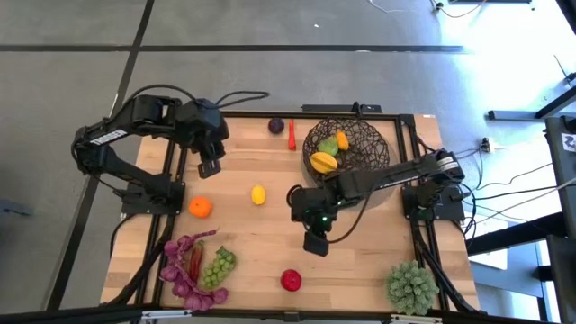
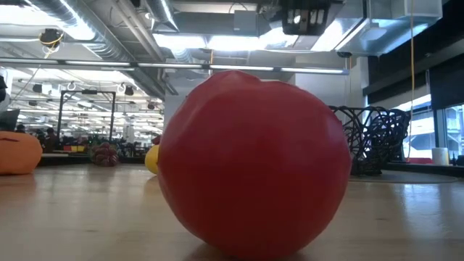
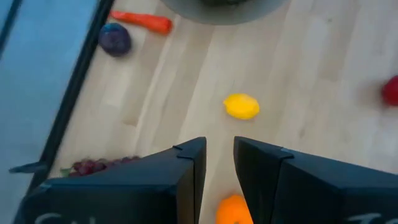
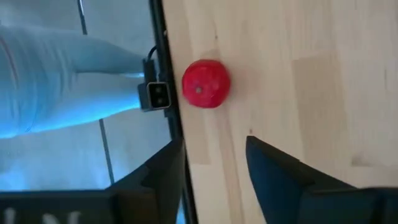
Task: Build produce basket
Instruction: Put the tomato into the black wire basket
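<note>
Red apple (image 4: 206,83) loose | right end effector (image 4: 214,165) open above table | left end effector (image 3: 219,163) slightly parted

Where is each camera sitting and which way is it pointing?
High: overhead, straight down; both arms, basket.
Low: table height, level; red apple fills it, no arm.
Left wrist: past left hand at lemon.
Right wrist: past right hand at the apple.
Shared: apple in high, low, right wrist.

High view looks straight down on the table (image 1: 270,225); low view sits level, right against the apple (image 2: 254,163), which the right wrist view shares
</note>
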Tool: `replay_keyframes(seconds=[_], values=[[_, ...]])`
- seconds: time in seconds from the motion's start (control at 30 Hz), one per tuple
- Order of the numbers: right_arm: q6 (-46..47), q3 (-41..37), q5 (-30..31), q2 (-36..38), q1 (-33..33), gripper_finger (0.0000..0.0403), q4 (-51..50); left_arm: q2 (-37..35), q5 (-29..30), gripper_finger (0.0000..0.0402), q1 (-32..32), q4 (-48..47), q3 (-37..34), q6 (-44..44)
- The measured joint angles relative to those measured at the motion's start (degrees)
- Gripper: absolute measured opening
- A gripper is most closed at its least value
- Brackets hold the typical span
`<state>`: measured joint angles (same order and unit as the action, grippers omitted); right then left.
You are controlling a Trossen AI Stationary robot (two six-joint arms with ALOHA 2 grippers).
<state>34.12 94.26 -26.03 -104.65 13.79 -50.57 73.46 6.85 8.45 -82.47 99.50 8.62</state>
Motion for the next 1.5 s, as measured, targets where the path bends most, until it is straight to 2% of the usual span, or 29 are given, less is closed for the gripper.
replay_keyframes(seconds=[0.1, 0.2, 0.3, 0.53, 0.73, 0.87, 1.17, 1.33, 1.5], values=[[-1.38, 0.0, 0.64, -1.34, 0.03, 0.0203, 0.84, 0.13, -3.92, 0.0071, -0.01, -2.01, 0.0, -0.24], [-2.68, 0.0, 1.15, -2.35, 0.03, 0.022, 0.96, 0.07, -5.05, 0.0071, -0.03, -4.31, 0.0, -0.26], [-3.78, 0.0, 0.5, -2.7, 0.03, 0.0224, 0.43, 0.1, -5.02, 0.0071, 0.0, -4.82, 0.0, -0.24], [-12.95, 0.0, 1.43, -2.7, 0.03, 0.0225, -2.81, 0.1, -5.03, 0.0071, -0.01, -4.77, 0.0, 2.36], [-11.32, 0.0, 10.41, -2.7, 0.06, 0.0225, -4.44, -0.04, -9.79, 0.0071, -3.98, -4.01, 0.0, 0.22], [-10.09, 0.0, 17.69, -2.68, 1.25, 0.0225, -4.46, -0.04, -8.98, 0.0071, -7.45, -2.35, 0.0, 1.24], [-5.93, 0.44, 25.2, -2.61, 5.45, 0.0225, -1.59, -0.12, -5.89, 0.0071, -15.12, 0.9, -0.89, 3.34], [-12.94, 1.18, 29.2, -2.44, 9.46, 0.0225, -0.06, -1.09, -4.71, 0.0071, -18.79, 4.92, -2.95, 3.47], [-24.02, 1.18, 29.6, -2.46, 13.41, 0.0225, 4.36, -1.52, -4.54, 0.0071, -21.03, 5.99, -5.64, 4.32]])
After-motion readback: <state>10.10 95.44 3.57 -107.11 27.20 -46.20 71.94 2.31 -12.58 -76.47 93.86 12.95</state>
